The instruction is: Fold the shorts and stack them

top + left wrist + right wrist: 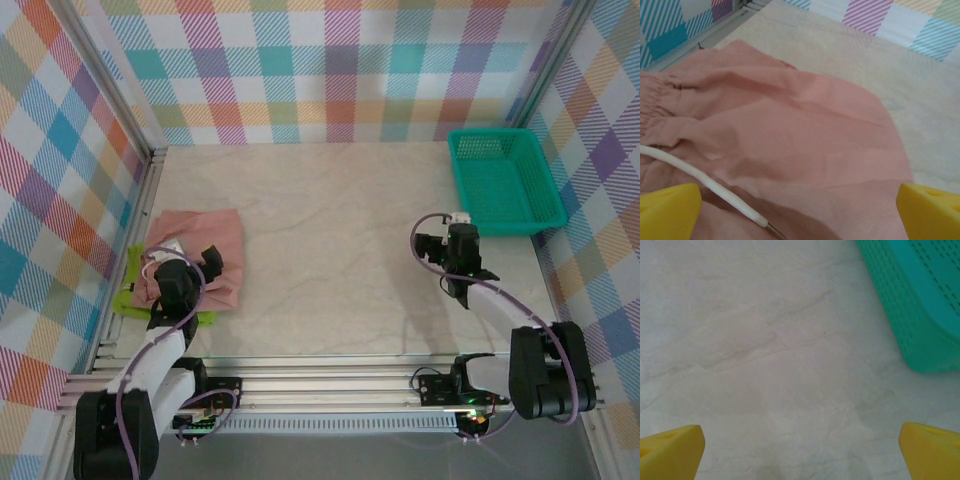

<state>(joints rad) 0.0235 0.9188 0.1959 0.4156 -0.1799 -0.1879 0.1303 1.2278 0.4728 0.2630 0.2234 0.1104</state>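
Well apart from the basket (505, 180), across the table (330, 230), the 2 pairs sit as 1 pile. The green shorts (125, 300) lie underneath, peeking out at the near edge, and the pink shorts (805, 130) are rumpled on top with their drawstring (705, 182) loose. The left gripper (799, 215) hangs just above the pink cloth, jaws fully spread, gripping nothing. The pile looks unfinished, so I judge it needs more work. Nearer the basket, by its near corner, the right gripper (800, 452) hovers over bare table, equally wide and empty, apparently parked clear of the cloth.
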